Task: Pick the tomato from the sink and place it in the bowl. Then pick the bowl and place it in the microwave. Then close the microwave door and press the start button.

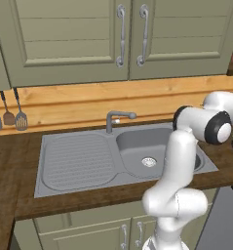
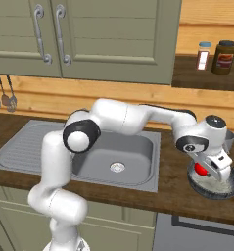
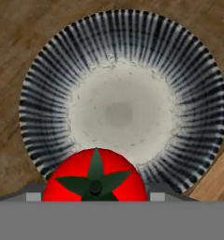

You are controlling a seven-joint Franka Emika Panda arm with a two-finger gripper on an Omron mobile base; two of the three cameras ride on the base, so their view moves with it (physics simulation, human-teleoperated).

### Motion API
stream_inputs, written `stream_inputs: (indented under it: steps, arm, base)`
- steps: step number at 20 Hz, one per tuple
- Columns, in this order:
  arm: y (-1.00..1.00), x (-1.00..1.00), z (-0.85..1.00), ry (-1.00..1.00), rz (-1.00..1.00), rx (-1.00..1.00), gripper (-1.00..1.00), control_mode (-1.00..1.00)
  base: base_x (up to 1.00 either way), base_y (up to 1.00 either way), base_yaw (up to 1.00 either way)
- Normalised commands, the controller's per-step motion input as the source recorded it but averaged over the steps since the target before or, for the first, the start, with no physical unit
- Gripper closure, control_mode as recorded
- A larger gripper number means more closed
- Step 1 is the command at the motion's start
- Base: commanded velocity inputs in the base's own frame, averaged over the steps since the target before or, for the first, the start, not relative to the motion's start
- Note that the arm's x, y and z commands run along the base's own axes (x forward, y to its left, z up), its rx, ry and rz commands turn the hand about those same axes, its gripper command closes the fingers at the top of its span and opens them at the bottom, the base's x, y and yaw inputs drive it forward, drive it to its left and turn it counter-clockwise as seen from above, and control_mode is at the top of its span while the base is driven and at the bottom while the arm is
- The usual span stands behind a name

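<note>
- The arm reaches out to the right past the sink [image 2: 79, 147], with the hand tilted down over the bowl [image 2: 221, 188].
- The bowl sits on the wooden tabletop [image 2: 172, 196] just right of the sink, well apart from the basin drain [image 2: 117, 167].
- The tomato [image 2: 201, 169] is a red spot under the hand, above the bowl's far-left inner side, in the right base view.
- In the hand view the tomato [image 3: 94, 180] sits low in the middle, its dark green star-shaped stem spot facing the camera, and it covers part of the bowl's near rim.
- The fingers [image 3: 93, 190] are spread about as wide as the tomato and pinch it from both sides; small grey finger parts show at each flank of the red ball.
- The bowl [image 3: 52, 75] seen from above has a pale speckled floor and a dark wall with fine light ribs.
- The sink [image 1: 76, 161] shows its ribbed draining board on the left, the deep basin on the right and a curved faucet [image 1: 117, 118] behind them.
- Grey-green cabinet doors [image 1: 69, 34] with bar handles hang above a wooden back wall.
- Three kitchen utensils [image 1: 20, 119] hang on that wall left of the sink.
- Two jars [image 2: 223, 56] stand on a shelf recess at the upper right in the right base view.
</note>
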Motion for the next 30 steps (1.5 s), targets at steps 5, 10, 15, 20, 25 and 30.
stream_inputs:
  steps: [5, 10, 15, 20, 25, 30]
  arm:
    - [-0.05, 0.20, -0.39, 0.03, 0.00, 0.00, 1.00, -1.00]
    - [0.00, 0.33, -0.57, 0.05, 0.00, 0.00, 1.00, -1.00]
    - [-0.11, 0.28, -0.53, 0.09, 0.00, 0.00, 1.00, -1.00]
    - [-0.09, 0.16, -0.28, 0.07, 0.00, 0.00, 1.00, -1.00]
    - [-0.06, 0.03, 0.00, 0.00, 0.00, 0.00, -1.00, -1.00]
    - [-0.01, 0.00, 0.10, -0.03, 0.00, 0.00, -1.00, -1.00]
  base:
    - [0.00, 0.00, 0.00]
    - [0.00, 0.00, 0.00]
    - [0.00, 0.00, 0.00]
    - [0.00, 0.00, 0.00]
    - [0.00, 0.00, 0.00]
    - [0.00, 0.00, 0.00]
